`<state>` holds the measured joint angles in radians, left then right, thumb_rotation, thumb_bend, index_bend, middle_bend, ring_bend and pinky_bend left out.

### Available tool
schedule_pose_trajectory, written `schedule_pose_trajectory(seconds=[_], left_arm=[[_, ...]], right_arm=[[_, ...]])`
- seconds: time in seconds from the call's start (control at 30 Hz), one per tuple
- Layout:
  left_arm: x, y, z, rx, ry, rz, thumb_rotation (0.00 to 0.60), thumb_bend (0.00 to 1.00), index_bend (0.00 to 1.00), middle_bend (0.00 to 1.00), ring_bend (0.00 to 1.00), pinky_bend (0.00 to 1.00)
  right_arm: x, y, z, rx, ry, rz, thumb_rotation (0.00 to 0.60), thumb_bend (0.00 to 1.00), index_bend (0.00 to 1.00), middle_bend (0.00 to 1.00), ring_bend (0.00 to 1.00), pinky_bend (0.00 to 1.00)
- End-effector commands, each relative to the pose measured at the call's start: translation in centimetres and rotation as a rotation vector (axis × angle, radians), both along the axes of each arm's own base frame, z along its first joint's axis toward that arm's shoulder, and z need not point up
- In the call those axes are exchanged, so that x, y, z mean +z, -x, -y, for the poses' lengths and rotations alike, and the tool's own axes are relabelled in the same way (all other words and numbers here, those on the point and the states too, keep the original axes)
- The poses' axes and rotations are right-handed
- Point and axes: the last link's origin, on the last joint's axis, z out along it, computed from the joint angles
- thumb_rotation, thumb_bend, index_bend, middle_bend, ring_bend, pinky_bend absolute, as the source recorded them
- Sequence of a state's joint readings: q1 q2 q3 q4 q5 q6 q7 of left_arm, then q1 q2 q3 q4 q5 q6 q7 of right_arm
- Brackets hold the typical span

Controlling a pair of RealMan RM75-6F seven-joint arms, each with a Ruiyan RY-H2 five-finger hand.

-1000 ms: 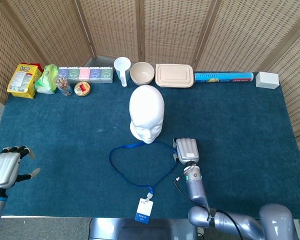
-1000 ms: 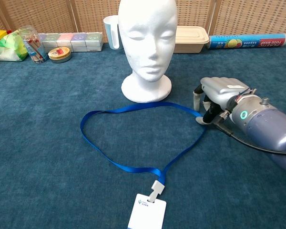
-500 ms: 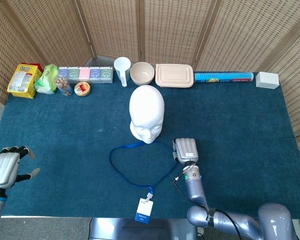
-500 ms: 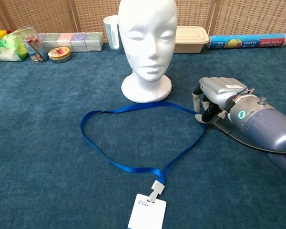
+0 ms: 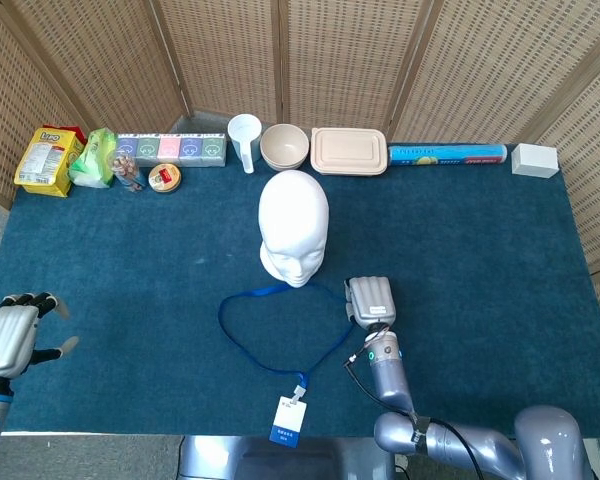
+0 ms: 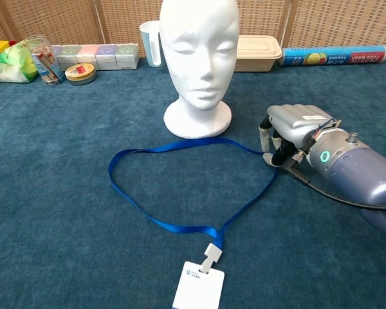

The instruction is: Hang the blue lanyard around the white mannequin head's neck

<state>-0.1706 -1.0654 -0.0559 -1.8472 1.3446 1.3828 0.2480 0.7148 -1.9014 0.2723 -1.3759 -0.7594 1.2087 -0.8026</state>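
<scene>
The right hand [image 6: 288, 131] is curling its fingers at the blue lanyard [image 6: 180, 187], grip unconfirmed; next, lifting it over the mannequin head [image 6: 200, 45] just beyond.

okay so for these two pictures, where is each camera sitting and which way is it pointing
Head view: sits high, looking almost straight down on the table; shows the left hand near the table's near-left corner, and the right hand with its forearm beside the blue lanyard.
Chest view: sits low at the near edge, looking forward across the cloth at the mannequin head; only the right hand and forearm show.
Shared: right hand, lanyard, mannequin head, and the back row of containers.
</scene>
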Motion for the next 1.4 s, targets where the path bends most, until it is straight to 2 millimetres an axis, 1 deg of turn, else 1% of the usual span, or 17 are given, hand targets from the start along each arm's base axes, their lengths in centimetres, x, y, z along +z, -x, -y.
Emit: schedule_pose_trajectory(seconds=[0.03,0.2,0.23,0.4,0.6,0.67,0.73,0.87,0.93,0.97,1.03,1.07,1.17,1.27,1.4], left_arm=[[-0.1,-0.1,-0.1,-0.001,0.004,-0.002,0.571,0.19,0.52,0.46,0.4,0.31],[-0.4,-0.5,-0.6,-0.009,0.008,-0.013,0.569,0.19,0.52,0.47,0.41,0.33],[-0.7,-0.7,-0.9,-0.016,0.017,-0.019,0.568,0.19,0.52,0.48,0.41,0.34],[-1.8,-1.9,-2.5,-0.033,0.055,-0.047,0.56,0.19,0.52,0.52,0.47,0.41],[-3.3,-3.3,-4.6,-0.072,0.096,-0.118,0.556,0.19,0.52,0.59,0.57,0.53],[-4.7,-4.5,-6.2,-0.111,0.114,-0.157,0.555,0.19,0.52,0.63,0.6,0.58],[-5.6,-5.0,-7.1,-0.12,0.118,-0.175,0.553,0.19,0.52,0.66,0.63,0.64],[-6.9,-5.9,-8.2,-0.134,0.13,-0.195,0.535,0.18,0.52,0.77,0.73,0.77],[-7.6,-6.4,-8.8,-0.142,0.138,-0.199,0.524,0.18,0.52,0.86,0.83,0.85],[-8.9,-7.3,-9.5,-0.159,0.172,-0.192,0.518,0.18,0.52,0.9,0.89,0.89],[-10.1,-8.1,-10.4,-0.16,0.186,-0.191,0.507,0.18,0.52,0.95,0.97,0.94],[-10.3,-8.3,-10.5,-0.162,0.186,-0.191,0.505,0.18,0.52,0.98,1.0,0.97],[-11.7,-9.3,-11.0,-0.158,0.191,-0.165,0.501,0.18,0.52,1.0,1.0,1.0],[-13.0,-9.9,-11.3,-0.127,0.215,-0.123,0.505,0.18,0.52,1.0,1.0,1.0],[-14.4,-10.7,-11.5,-0.094,0.231,-0.108,0.505,0.19,0.52,1.0,1.0,1.0]], right_arm=[[0.2,-0.1,-0.1,0.003,0.007,0.011,0.596,0.47,0.58,0.8,1.0,1.0],[0.6,-0.5,-0.3,0.014,0.014,0.032,0.596,0.48,0.58,0.8,1.0,1.0],[0.8,-0.8,-0.4,0.022,0.017,0.041,0.597,0.48,0.58,0.8,1.0,1.0],[1.1,-1.3,-0.8,0.036,0.01,0.064,0.597,0.48,0.59,0.8,1.0,1.0],[1.3,-1.7,-1.2,0.05,0.002,0.083,0.597,0.48,0.59,0.8,1.0,1.0],[1.4,-1.9,-1.4,0.056,-0.001,0.096,0.597,0.47,0.59,0.81,1.0,1.0],[1.5,-1.9,-1.5,0.061,-0.003,0.1,0.597,0.47,0.59,0.81,1.0,1.0],[1.6,-1.9,-1.7,0.065,-0.005,0.106,0.596,0.48,0.59,0.81,1.0,1.0],[1.7,-1.9,-1.7,0.065,-0.006,0.108,0.597,0.48,0.59,0.81,1.0,1.0],[1.7,-1.8,-1.9,0.068,-0.012,0.11,0.597,0.48,0.59,0.81,1.0,1.0],[1.7,-1.7,-2.0,0.071,-0.017,0.115,0.597,0.48,0.59,0.81,1.0,1.0],[1.7,-1.7,-2.0,0.072,-0.017,0.115,0.597,0.48,0.59,0.81,1.0,1.0],[1.7,-1.7,-2.1,0.073,-0.02,0.122,0.594,0.48,0.6,0.81,1.0,1.0],[1.8,-1.6,-2.2,0.075,-0.021,0.126,0.594,0.48,0.6,0.81,1.0,1.0],[1.9,-1.5,-2.2,0.071,-0.021,0.131,0.595,0.48,0.6,0.81,1.0,1.0]])
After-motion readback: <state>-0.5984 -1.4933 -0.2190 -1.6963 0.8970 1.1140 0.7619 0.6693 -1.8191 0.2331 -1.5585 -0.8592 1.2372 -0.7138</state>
